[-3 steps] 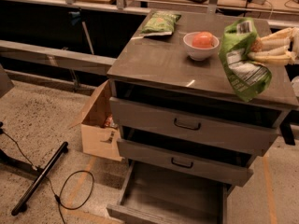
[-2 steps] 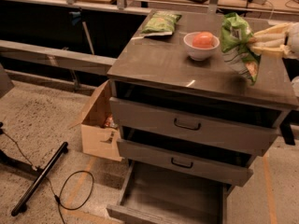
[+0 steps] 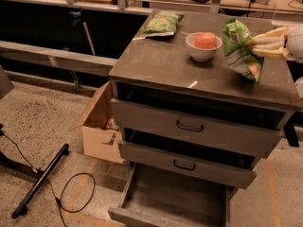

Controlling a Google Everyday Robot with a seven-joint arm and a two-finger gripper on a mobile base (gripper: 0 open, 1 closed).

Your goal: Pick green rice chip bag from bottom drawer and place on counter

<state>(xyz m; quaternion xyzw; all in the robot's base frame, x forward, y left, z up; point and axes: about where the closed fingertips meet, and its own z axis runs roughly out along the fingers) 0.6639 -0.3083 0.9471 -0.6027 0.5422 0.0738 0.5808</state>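
Note:
My gripper [image 3: 258, 45] reaches in from the right edge, its pale fingers [image 3: 270, 40] opening around the green rice chip bag [image 3: 240, 48]. The bag hangs tilted above the right part of the counter [image 3: 175, 67], next to a white bowl; whether its lower corner touches the counter I cannot tell. The bottom drawer [image 3: 177, 200] stands pulled open at the foot of the cabinet, its floor bare.
A white bowl [image 3: 203, 47] with an orange-red fruit [image 3: 206, 40] sits mid-counter. A paler olive-green bag [image 3: 162, 23] lies at the counter's back left. Two partly open drawers with black handles [image 3: 189, 126] sit above. A cardboard box [image 3: 101, 126] and a cable [image 3: 71, 193] lie on the floor to the left.
The gripper has carried the green bag over the counter, towards the bowl. The bag now hangs more upright and closer to the bowl.

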